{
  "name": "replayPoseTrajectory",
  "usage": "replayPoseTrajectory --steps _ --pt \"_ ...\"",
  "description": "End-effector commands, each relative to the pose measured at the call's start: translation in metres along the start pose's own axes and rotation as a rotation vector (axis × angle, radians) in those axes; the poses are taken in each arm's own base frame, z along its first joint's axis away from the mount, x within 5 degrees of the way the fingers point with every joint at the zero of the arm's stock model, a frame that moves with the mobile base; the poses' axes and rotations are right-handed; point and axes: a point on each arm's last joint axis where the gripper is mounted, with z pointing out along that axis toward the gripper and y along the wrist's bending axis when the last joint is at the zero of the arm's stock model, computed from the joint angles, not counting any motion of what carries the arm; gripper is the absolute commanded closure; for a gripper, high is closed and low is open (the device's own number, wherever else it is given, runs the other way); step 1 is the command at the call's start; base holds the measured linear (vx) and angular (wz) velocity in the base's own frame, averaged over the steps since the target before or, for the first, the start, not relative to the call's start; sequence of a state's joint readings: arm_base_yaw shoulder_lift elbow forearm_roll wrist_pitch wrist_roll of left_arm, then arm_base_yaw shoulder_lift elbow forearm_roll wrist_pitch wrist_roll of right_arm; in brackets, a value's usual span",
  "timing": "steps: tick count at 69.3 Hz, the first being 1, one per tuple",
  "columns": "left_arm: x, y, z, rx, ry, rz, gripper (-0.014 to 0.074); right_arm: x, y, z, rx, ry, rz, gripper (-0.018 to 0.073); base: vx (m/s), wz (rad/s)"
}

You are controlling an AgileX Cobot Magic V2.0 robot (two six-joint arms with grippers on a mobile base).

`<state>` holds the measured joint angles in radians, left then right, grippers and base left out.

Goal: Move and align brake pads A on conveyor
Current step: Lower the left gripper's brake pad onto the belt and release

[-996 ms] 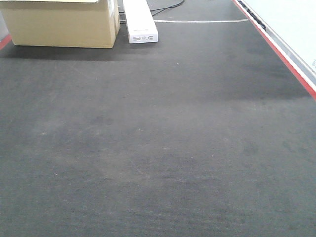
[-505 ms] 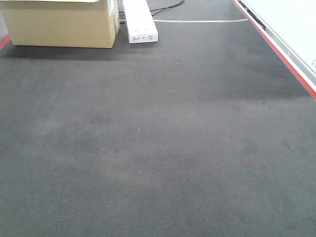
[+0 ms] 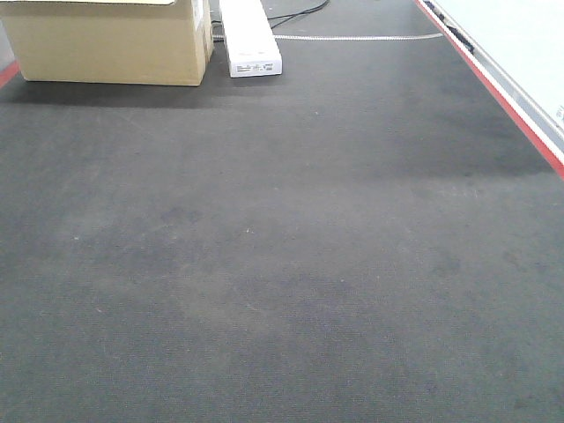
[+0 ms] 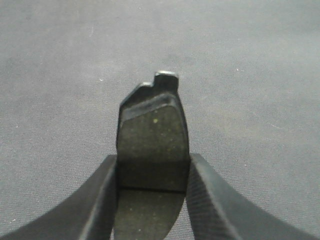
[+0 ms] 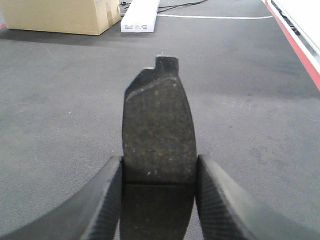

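On the left arm, the left tool [image 4: 152, 167] is clamped on a flat dark grey crescent-shaped brake pad [image 4: 152, 127]. Its two black ribbed fingers [image 4: 100, 200] press the pad's long edges right at the groove, and the small end tab points away from the wrist. Under it I see nothing but the wide dark charcoal felt-like conveyor belt [image 3: 282, 264].

The front view covers a long stretch of that belt and no pad lies on it. A tan cardboard box [image 3: 106, 44] and a long white plastic unit [image 3: 249, 40] sit at the far left end. A red edge strip [image 3: 520, 119] runs down the right side.

Over on the right arm, the right tool [image 5: 159, 165] is closed the same way on a second brake pad [image 5: 157, 120], tab forward, above the belt.

So I'd say this is the carry step, with both pads in hand and neither set down. How high they hang I can't tell.

The next move calls for bringing each pad down flat onto the felt. The tabs should face one way and the grooves should line up before either grip lets go. The rough felt may snag an edge, so a level touchdown matters.
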<state>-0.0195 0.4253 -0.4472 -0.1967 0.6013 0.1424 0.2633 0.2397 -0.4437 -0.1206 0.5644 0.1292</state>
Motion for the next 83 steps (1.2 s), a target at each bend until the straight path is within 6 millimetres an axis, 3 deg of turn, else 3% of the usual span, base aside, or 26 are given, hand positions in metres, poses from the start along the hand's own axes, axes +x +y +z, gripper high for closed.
replayPoseTrajectory --steps 1,11,21,32,42,54,63,83 --pt "-0.017 0.0 -0.005 -0.002 -0.121 -0.016 0.0603 -0.018 0.0 -0.004 -0.002 -0.12 -0.014 0.0569 0.0 0.0" --pt "-0.02 0.0 -0.004 -0.002 -0.12 -0.084 0.06 -0.018 0.0 -0.004 -0.002 -0.12 -0.014 0.0569 0.0 0.0" --pt "-0.045 0.004 0.006 -0.046 -0.062 -0.12 0.0596 -0.018 0.0 -0.004 -0.002 -0.12 -0.014 0.0569 0.0 0.0" --pt "-0.079 0.007 0.037 -0.059 0.076 -0.121 0.0592 -0.018 0.0 -0.004 -0.002 -0.12 -0.014 0.0569 0.0 0.0" --pt "-0.093 0.012 0.084 -0.064 0.226 -0.138 0.0583 -0.018 0.0 -0.004 -0.002 -0.12 -0.014 0.0569 0.0 0.0" --pt "-0.089 0.018 0.138 -0.076 0.379 -0.15 0.0563 -0.018 0.0 -0.004 -0.002 -0.12 -0.014 0.0569 0.0 0.0" --pt "-0.075 0.022 0.176 -0.084 0.48 -0.151 0.055 -0.018 0.0 -0.004 -0.002 -0.12 -0.014 0.0569 0.0 0.0" --pt "-0.039 0.03 0.237 -0.099 0.669 -0.164 0.0491 -0.018 0.0 -0.004 -0.002 -0.12 -0.014 0.0569 0.0 0.0"
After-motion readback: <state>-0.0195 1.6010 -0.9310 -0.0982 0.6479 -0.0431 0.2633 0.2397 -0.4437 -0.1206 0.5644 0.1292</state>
